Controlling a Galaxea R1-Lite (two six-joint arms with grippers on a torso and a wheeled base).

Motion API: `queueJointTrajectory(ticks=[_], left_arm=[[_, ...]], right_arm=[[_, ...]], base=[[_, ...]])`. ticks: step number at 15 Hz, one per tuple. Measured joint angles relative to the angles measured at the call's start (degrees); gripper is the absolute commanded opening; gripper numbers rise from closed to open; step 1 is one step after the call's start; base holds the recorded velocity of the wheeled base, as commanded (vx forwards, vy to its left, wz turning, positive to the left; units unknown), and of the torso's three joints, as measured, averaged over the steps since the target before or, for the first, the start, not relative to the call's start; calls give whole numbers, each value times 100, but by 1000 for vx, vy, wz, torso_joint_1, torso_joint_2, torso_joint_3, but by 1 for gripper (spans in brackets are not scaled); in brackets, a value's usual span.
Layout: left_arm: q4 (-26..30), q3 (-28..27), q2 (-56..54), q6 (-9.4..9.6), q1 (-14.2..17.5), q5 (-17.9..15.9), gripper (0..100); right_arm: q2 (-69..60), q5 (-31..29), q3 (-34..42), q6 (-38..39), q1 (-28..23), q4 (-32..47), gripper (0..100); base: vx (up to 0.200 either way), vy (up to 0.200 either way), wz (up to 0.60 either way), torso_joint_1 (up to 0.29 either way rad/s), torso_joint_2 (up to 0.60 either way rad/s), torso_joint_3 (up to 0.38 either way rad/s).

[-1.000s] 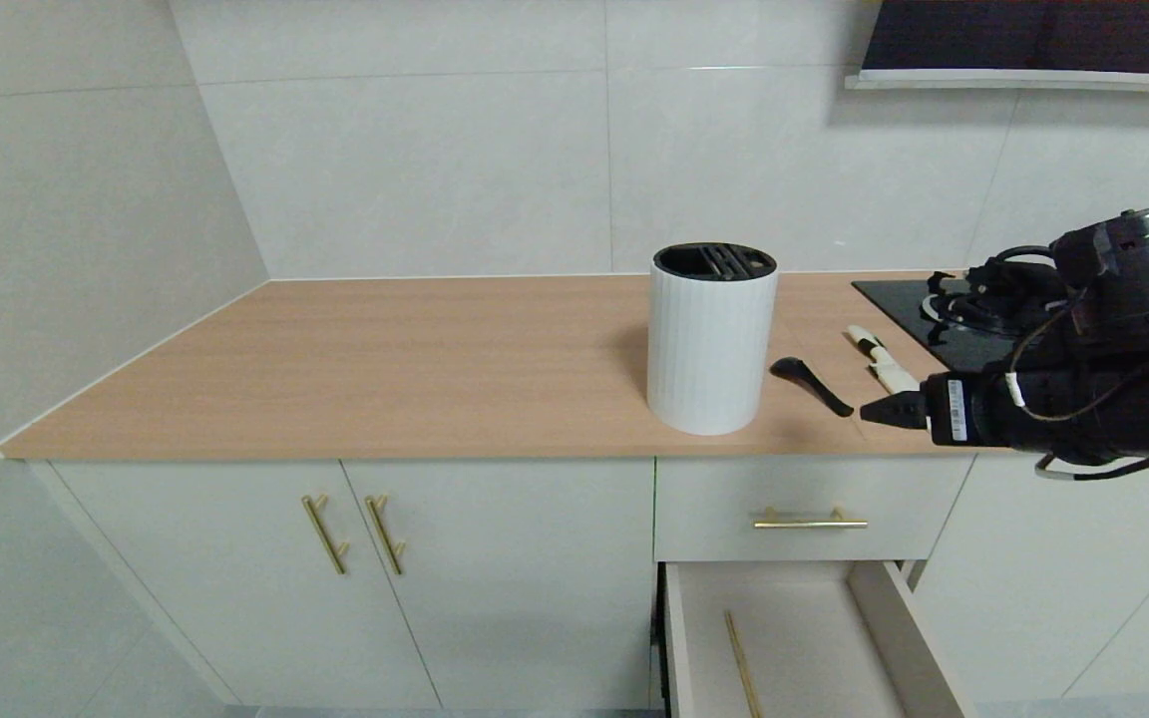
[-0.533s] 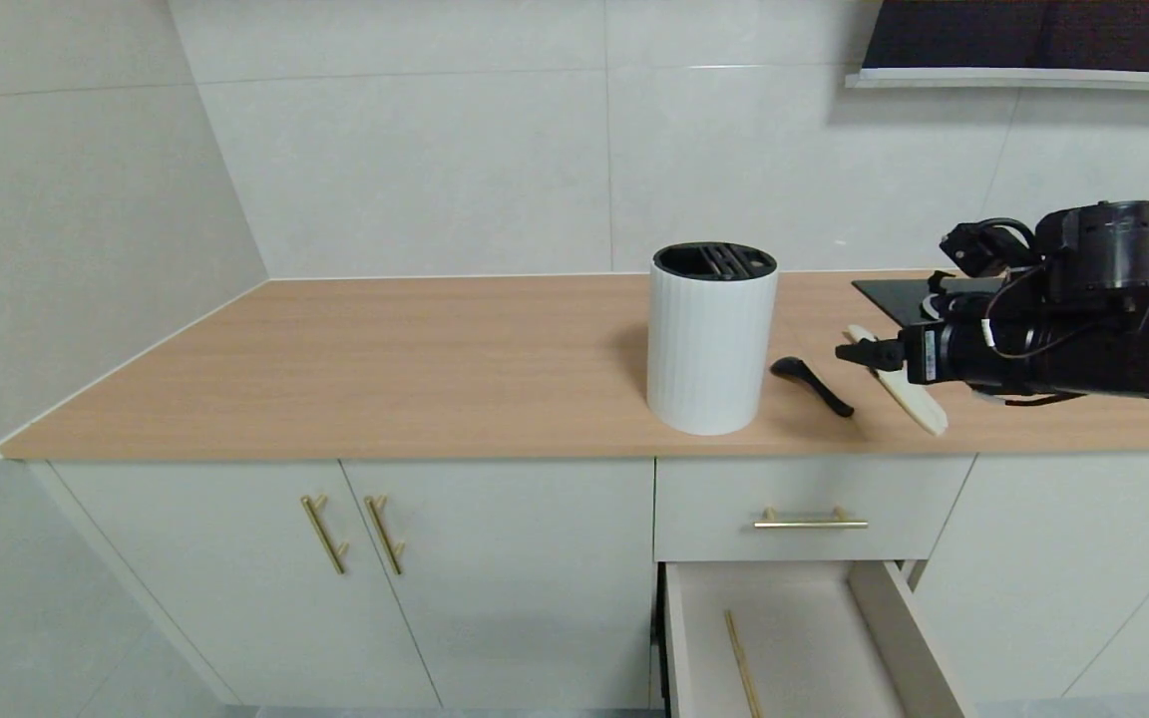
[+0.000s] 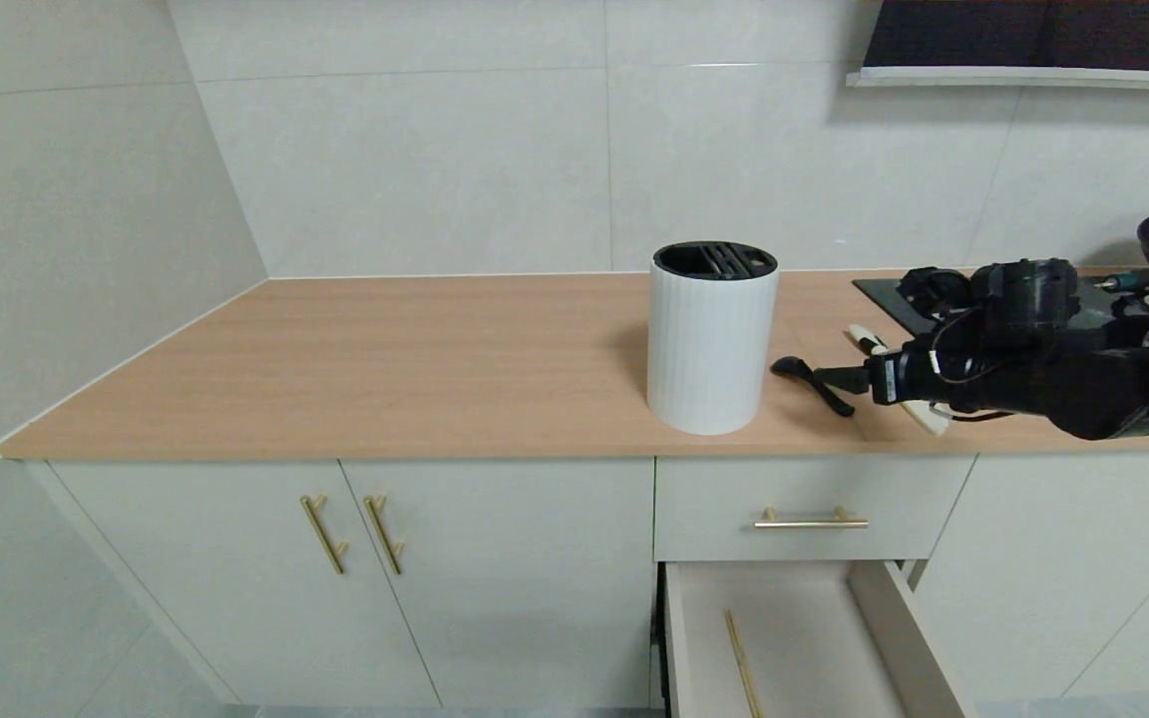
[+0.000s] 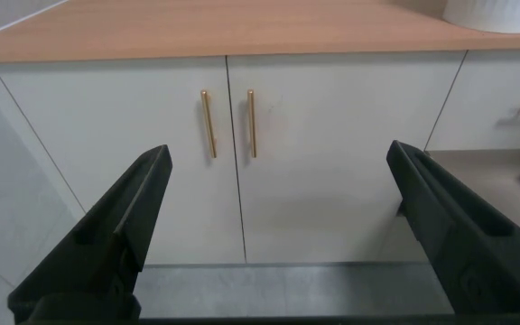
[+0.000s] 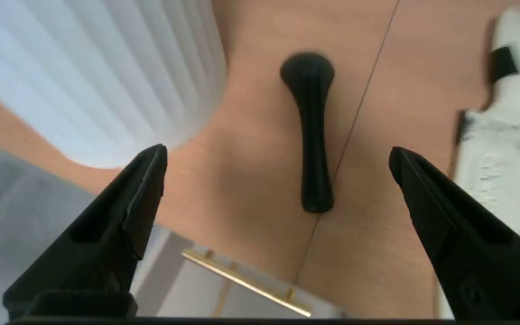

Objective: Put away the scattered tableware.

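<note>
Black spoon (image 5: 307, 126) lies on the wooden surface (image 3: 385, 369) just beside the white holder (image 3: 712, 339); my right fingers (image 5: 125, 226) hover spread wide over it, holding nothing. I fear closing off-centre on that thin handle could skid it against the knife (image 5: 499, 162).

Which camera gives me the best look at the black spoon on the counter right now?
Right wrist view: the black spoon lies whole and large, framed by the open right pincer. The head view shows it small beside the white holder, partly overlapped by that pincer. The left wrist view faces cupboard doors.
</note>
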Motion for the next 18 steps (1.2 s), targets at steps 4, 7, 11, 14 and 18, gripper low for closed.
queueJointTrajectory(ticks=[4, 7, 11, 14, 18], left_arm=[[2, -2, 0, 2, -2, 2, 100], [2, -2, 0, 2, -2, 0, 100], [0, 2, 0, 2, -2, 0, 100], [0, 2, 0, 2, -2, 0, 100], [0, 0, 0, 0, -4, 0, 100]], right_arm=[[562, -46, -202, -33, 22, -24, 100], [877, -239, -360, -37, 24, -165, 100], [1257, -430, -623, -28, 0, -405, 100], [1421, -561, -725, -28, 0, -558, 100], [1517, -572, -750, -30, -4, -596, 0]], base=[[0, 0, 0, 0, 0, 0], [0, 0, 0, 0, 0, 0], [0, 0, 0, 0, 0, 0], [0, 0, 0, 0, 0, 0], [0, 0, 0, 0, 0, 0]])
